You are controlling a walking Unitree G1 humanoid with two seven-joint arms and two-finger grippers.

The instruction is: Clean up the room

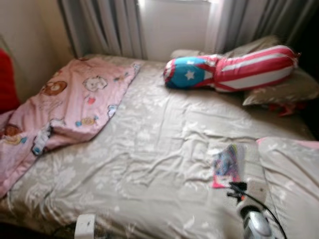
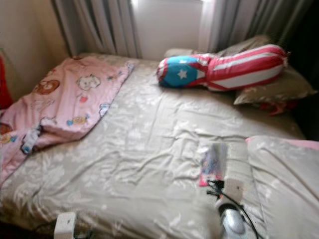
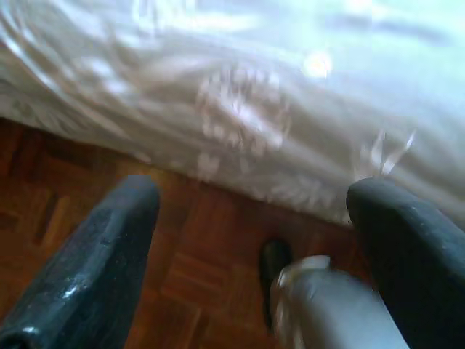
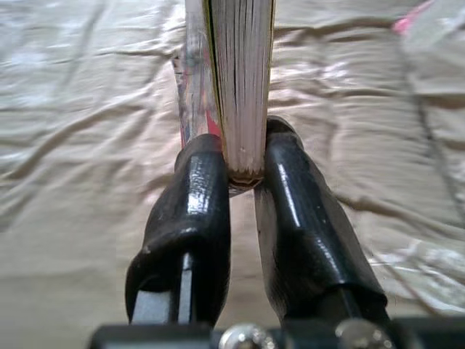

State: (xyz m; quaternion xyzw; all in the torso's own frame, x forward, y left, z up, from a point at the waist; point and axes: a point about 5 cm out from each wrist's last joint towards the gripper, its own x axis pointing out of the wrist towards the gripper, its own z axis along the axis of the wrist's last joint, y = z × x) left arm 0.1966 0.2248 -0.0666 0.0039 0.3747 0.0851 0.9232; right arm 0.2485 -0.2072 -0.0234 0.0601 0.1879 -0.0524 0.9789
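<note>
My right gripper (image 4: pixel 243 171) is shut on a thin book (image 4: pixel 236 80), clamping its page edge between the two black fingers (image 4: pixel 192 218). In the left eye view the book (image 1: pixel 228 164) with a colourful cover is held over the beige bed sheet (image 1: pixel 149 164) near the bed's right front, above my right arm (image 1: pixel 254 221). My left gripper (image 3: pixel 251 218) is open with nothing between its fingers, low beside the bed's edge over the wooden floor (image 3: pixel 196 276).
A pink cartoon blanket (image 1: pixel 70 104) lies bunched on the bed's left side. A red, white and blue bolster (image 1: pixel 229 69) and grey pillows (image 1: pixel 284 89) sit at the head. A flat beige blanket lies at right. Curtains (image 1: pixel 104 25) hang behind.
</note>
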